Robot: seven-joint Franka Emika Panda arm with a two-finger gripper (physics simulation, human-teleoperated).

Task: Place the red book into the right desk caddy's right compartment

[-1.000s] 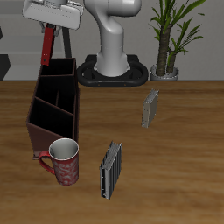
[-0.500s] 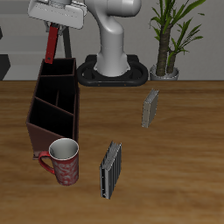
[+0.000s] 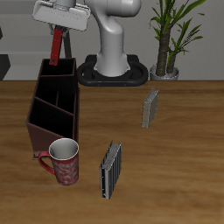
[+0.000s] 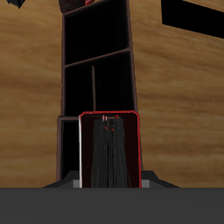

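My gripper (image 3: 59, 31) is shut on the top of the red book (image 3: 56, 50), which hangs upright with its lower edge just above the far end of the right desk caddy (image 3: 52, 122). Below the book lies the right compartment (image 3: 59, 68), the small end cell farthest from the table's front edge. The wrist view looks straight down past the red book (image 4: 109, 150), its dark pages framed in red. Beyond it the right desk caddy (image 4: 96, 52) stretches away, with the cell directly under the book mostly hidden.
A red patterned mug (image 3: 65, 162) stands at the caddy's near end. A black-and-grey striped book (image 3: 110, 170) stands beside the mug, and a pale grey book (image 3: 150, 108) stands mid-table. The robot base (image 3: 114, 66) and a potted plant (image 3: 171, 44) are at the back.
My gripper has carried the red book sideways toward the robot base, from beyond the caddy's outer wall to above its far end cell. Nothing else has moved.
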